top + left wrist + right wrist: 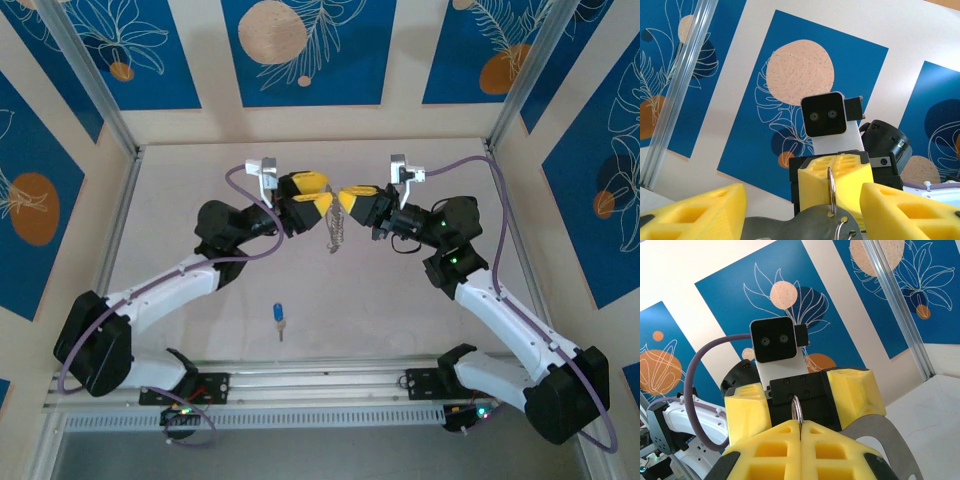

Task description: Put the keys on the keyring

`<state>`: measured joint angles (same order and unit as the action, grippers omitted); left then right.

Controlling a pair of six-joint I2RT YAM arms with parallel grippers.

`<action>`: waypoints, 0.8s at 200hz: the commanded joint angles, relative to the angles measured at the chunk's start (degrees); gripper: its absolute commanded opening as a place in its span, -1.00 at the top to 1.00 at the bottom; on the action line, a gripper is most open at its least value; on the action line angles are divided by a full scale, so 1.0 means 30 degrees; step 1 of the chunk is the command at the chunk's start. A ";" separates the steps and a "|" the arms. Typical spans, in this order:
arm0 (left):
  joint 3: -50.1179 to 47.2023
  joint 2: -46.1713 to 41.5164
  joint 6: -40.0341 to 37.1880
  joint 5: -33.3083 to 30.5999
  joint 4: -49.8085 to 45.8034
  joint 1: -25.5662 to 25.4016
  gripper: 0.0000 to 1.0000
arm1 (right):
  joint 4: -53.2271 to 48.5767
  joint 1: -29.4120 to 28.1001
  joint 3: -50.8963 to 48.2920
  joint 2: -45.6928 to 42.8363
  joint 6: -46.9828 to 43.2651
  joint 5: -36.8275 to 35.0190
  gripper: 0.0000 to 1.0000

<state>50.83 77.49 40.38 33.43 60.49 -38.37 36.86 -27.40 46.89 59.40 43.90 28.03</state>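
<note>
Spanning the floor of the cell, the pale, stone-patterned tabletop carried very little. Above its far middle the two arms faced each other nose to nose. The left gripper stood part-way apart, its yellow fingers set to either side of the flat grey-beige oval keyring, not yet clamping it across its width. The right gripper was pressed fully together, pinching the silvery metal ring that stood up from the tag's edge. A short chain hung slack beneath them.

The tag looked stiff and light, safe to hold by its edges. The ring looked thin, springy and slick, so I judged it should be pinched close and pried open rather than pulled.

Lying alone on the near tabletop, well apart from both grippers, was the tiny key with a blue plastic head and short pale blade. It was probably feather-light and prone to skid, and best taken by the thicker head. No brand, label or writing was legible anywhere.
</note>
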 commanded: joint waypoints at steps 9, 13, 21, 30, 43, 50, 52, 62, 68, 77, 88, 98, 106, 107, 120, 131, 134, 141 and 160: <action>0.0825 0.0312 -0.0072 0.0393 0.0733 -0.0305 -0.12 | 0.0935 0.0038 0.0248 -0.0401 0.0220 -0.0170 1.00; 0.0854 0.0352 -0.0079 0.0357 0.0726 -0.0306 -0.09 | 0.0952 0.0028 0.0226 -0.0404 0.0220 -0.0146 1.00; 0.0924 0.0391 -0.0101 0.0380 0.0754 -0.0350 -0.04 | 0.0937 0.0019 0.0218 -0.0404 0.0220 -0.0169 1.00; 0.1008 0.0436 -0.0119 0.0379 0.0742 -0.0408 0.02 | 0.0949 0.0042 0.0218 -0.0404 0.0218 -0.0146 1.00; 0.1089 0.0530 -0.0152 0.0372 0.0738 -0.0428 0.15 | 0.0947 0.0043 0.0218 -0.0386 0.0184 -0.0134 1.00; 0.1142 0.0558 -0.0159 0.0403 0.0745 -0.0453 0.25 | 0.0946 0.0022 0.0189 -0.0410 0.0181 -0.0144 1.00; 0.1158 0.0578 -0.0159 0.0408 0.0745 -0.0474 0.27 | 0.0953 0.0043 0.0189 -0.0406 0.0166 -0.0144 1.00; 0.1192 0.0595 -0.0194 0.0387 0.0697 -0.0510 0.39 | 0.0925 0.0049 0.0189 -0.0405 0.0154 -0.0130 1.00; 0.1192 0.0596 -0.0218 0.0359 0.0705 -0.0535 0.47 | 0.0889 0.0029 0.0189 -0.0406 0.0162 -0.0141 1.00; 0.1199 0.0595 -0.0267 0.0326 0.0699 -0.0540 0.57 | 0.0856 0.0073 0.0189 -0.0404 0.0155 -0.0145 1.00; 0.1220 0.0611 -0.0283 0.0298 0.0698 -0.0569 0.70 | 0.0779 0.0079 0.0193 -0.0397 0.0147 -0.0101 1.00; 0.1249 0.0601 -0.0331 0.0280 0.0665 -0.0569 0.82 | 0.0642 0.0080 0.0189 -0.0385 0.0081 -0.0129 1.00; 0.1251 0.0596 -0.0387 0.0287 0.0584 -0.0551 0.93 | 0.0491 0.0094 0.0217 -0.0375 0.0037 -0.0137 1.00; 0.1236 0.0595 -0.0391 0.0285 0.0582 -0.0546 0.94 | 0.0444 0.0087 0.0232 -0.0375 0.0041 -0.0141 1.00; 0.1243 0.0516 -0.0631 0.0346 0.0345 -0.0559 1.00 | -0.0132 0.0285 0.0400 -0.0401 -0.0112 -0.0042 0.94; 0.1250 0.0323 -0.1083 0.0465 -0.0164 -0.0566 1.00 | -0.0788 0.0792 0.0495 -0.0631 -0.0267 0.0138 0.51; 0.1265 0.0249 -0.1242 0.0507 -0.0396 -0.0569 1.00 | -0.0918 0.1004 0.0491 -0.0704 -0.0298 0.0213 0.42; 0.1307 -0.0012 -0.1748 0.0665 -0.1039 -0.0565 1.00 | -0.1099 0.1527 0.0432 -0.0990 -0.0292 0.0380 0.23; 0.1756 -0.0813 -0.3694 0.1287 -0.3692 -0.0540 1.00 | -0.1755 0.3154 0.0491 -0.1607 -0.0366 0.1233 0.08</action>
<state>53.01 78.87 36.77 34.57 56.45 -39.88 33.78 -22.46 46.89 57.89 43.42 29.02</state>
